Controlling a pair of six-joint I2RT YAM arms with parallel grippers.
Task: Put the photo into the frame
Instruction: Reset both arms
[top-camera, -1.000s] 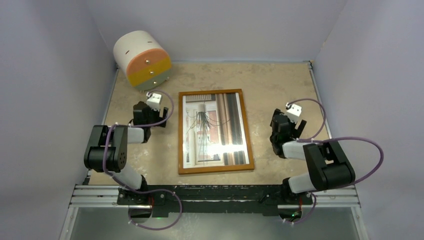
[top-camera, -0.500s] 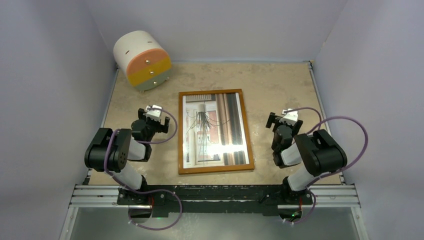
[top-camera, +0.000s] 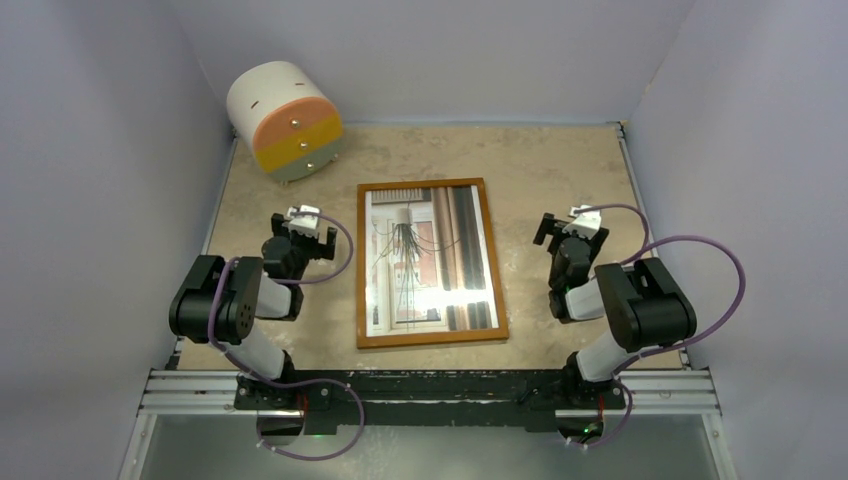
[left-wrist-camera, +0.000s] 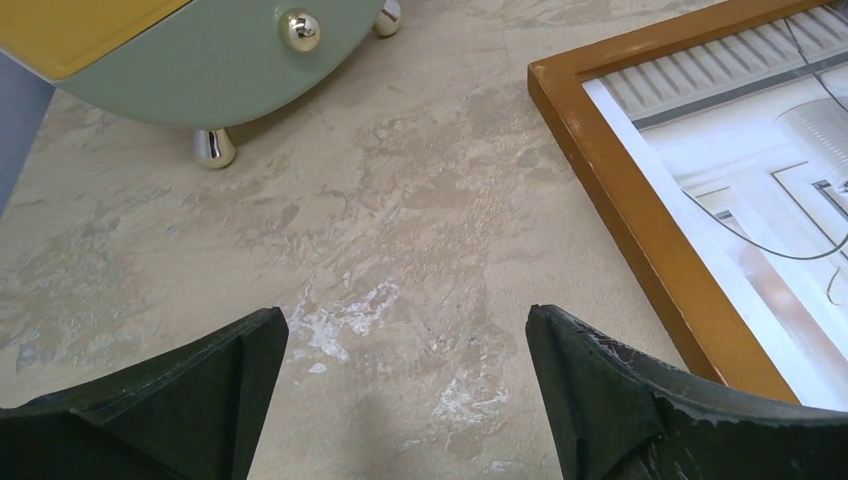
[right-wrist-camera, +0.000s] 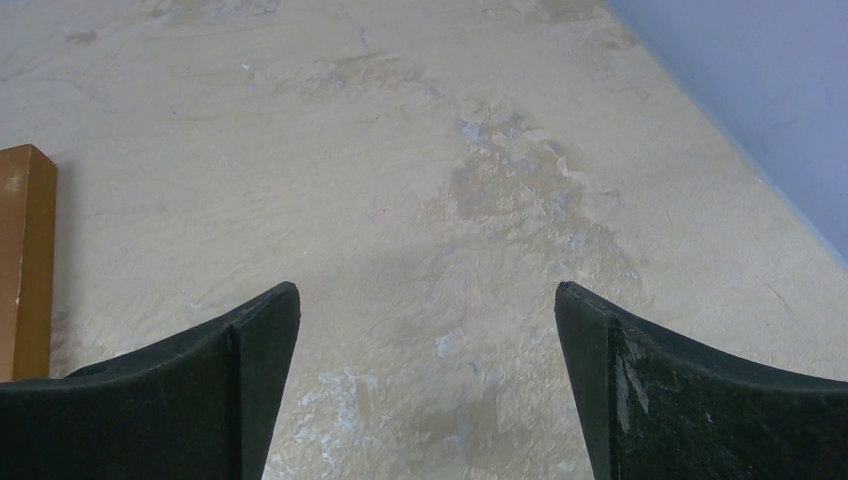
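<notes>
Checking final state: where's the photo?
Top view: the photo lies in the frame, flat at the centre of the table, between the two arms.

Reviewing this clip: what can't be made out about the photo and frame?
- Top view: glare on the glass washes out the photo's lower part.
- Top view: the frame hides its own underside.
- Left wrist: right edge cuts off the frame.
- Right wrist: only a frame sliver, left edge.

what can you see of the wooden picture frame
The thin rectangular orange-brown wooden picture frame lies flat, face up, at the middle of the mottled beige table, its long sides running front to back, slightly skewed. Its plain rails meet at square corners. The plant-at-window photo fills it, with bright glare across the lower half. Nothing but the table touches it from outside.
</notes>
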